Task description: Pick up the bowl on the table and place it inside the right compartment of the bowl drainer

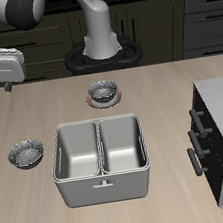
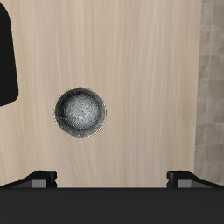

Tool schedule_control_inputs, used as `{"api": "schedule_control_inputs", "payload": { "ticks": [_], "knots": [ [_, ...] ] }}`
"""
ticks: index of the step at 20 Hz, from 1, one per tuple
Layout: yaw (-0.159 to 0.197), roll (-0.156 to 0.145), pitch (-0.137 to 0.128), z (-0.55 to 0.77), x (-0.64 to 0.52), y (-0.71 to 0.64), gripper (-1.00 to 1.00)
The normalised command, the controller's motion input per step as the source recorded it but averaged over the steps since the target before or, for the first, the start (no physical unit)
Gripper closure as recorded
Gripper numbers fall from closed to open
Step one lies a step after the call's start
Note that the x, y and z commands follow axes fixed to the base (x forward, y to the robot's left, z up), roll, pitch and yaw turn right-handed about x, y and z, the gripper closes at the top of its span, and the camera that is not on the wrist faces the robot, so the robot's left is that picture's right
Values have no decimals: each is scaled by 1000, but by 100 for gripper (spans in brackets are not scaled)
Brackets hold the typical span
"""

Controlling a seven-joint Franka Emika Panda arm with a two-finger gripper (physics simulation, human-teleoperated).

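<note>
Your bowl [image 1: 26,153] sits alone on the counter [image 1: 151,92], just beside the drainer [image 1: 100,159], on the side away from the cabinet [image 1: 221,138]; the wrist camera looks straight down on it [image 2: 80,111]. The left compartment is the well nearer the bowl. A second bowl on a pinkish saucer [image 1: 102,91] sits toward the counter's back edge. Your fingers [image 2: 43,178] are spread wide, holding nothing, above the bowl.
</note>
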Motion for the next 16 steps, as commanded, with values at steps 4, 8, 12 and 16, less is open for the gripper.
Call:
{"api": "schedule_control_inputs", "payload": {
  "ticks": [4,8,12,16],
  "knots": [
    [-18,-13,-8,82,269,82,-100],
    [-2,0,12,3,270,89,-100],
    [12,-5,19,-79,318,97,-100],
    [29,13,21,-173,188,139,-100]
  ]
}}
